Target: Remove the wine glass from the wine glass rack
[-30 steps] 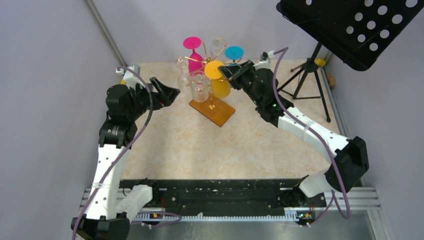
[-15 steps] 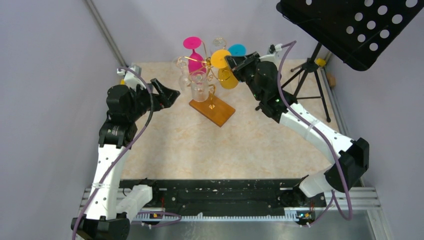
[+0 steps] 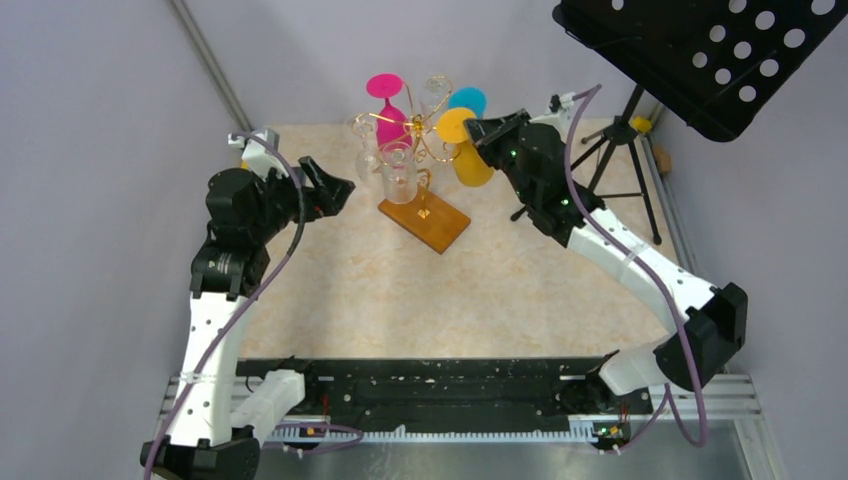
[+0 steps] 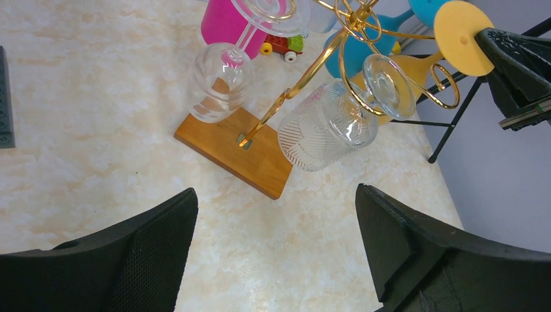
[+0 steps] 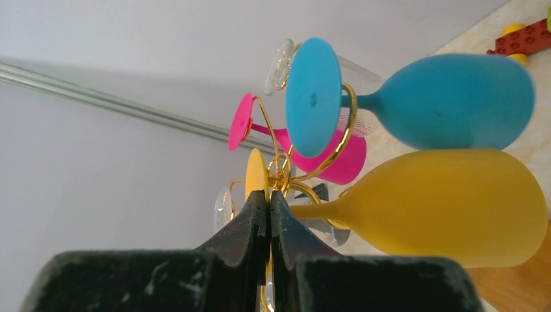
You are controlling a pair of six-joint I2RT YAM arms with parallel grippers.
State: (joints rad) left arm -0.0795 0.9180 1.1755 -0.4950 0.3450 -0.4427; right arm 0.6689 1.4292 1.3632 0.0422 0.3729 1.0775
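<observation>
Overhead first: rack (image 3: 418,150) is a skinny gold wire tree with curly arms on a flat orange-brown wood base (image 3: 425,222), sitting on the marbled beige table (image 3: 400,290). Right gripper (image 3: 472,130) is up at the rack's right side, on the foot of the yellow glass (image 3: 472,165), which hangs tilted off that side with its foot up and bowl lower. Left gripper (image 3: 340,187) hovers left of the rack, apart from it, jaws spread wide and holding nothing. The black perforated music stand (image 3: 700,50) is well to the rack's right.

Left wrist cam gets what overhead can't. A ribbed glass (image 4: 325,127) and a smooth glass (image 4: 217,81), both see-through, hang upside down over the base. The yellow foot (image 4: 458,36) is a matte disc touching the right gripper's black tip, by the end of a spiral arm. Can't tell if the stem is free of that curl.

Right wrist cam shows the grip itself: fingers (image 5: 240,240) squeezed together with the foot's thin edge pinched between them. The yellow bowl is matte and egg-shaped, just under the blue glass (image 5: 455,97), and the pink glass (image 5: 325,162) hangs behind the rack. Bricks (image 5: 529,36) sit on the table past the blue one.
</observation>
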